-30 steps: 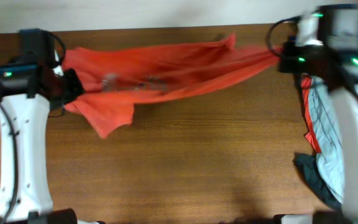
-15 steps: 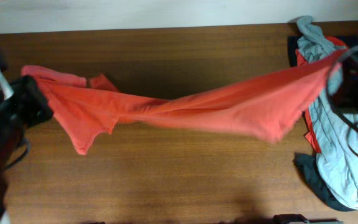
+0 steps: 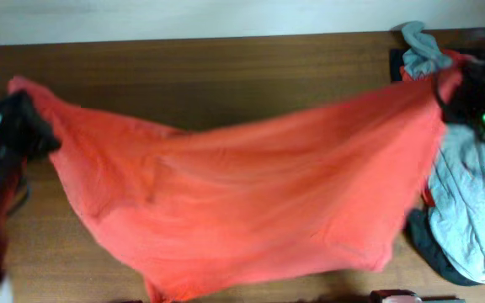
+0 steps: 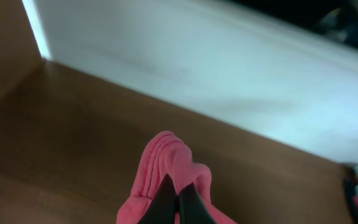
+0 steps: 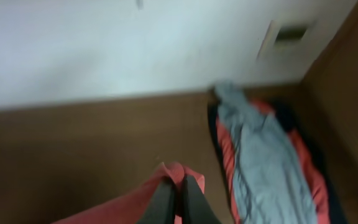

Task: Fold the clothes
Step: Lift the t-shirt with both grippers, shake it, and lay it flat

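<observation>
Overhead: your left fingers (image 4: 165, 202) and right fingers (image 5: 163, 202) pinch the T-shirt (image 3: 251, 202) spread wide; next, lay it flat on the desk (image 3: 226, 76).

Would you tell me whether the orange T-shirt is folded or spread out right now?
Spread out: the T-shirt stretches as one wide sheet between the left gripper and right gripper, each shut on an edge.

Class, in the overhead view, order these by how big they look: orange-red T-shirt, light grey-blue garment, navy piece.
1. orange-red T-shirt, by far the largest.
2. light grey-blue garment.
3. navy piece, mostly covered; only its visible edge is judged.
</observation>
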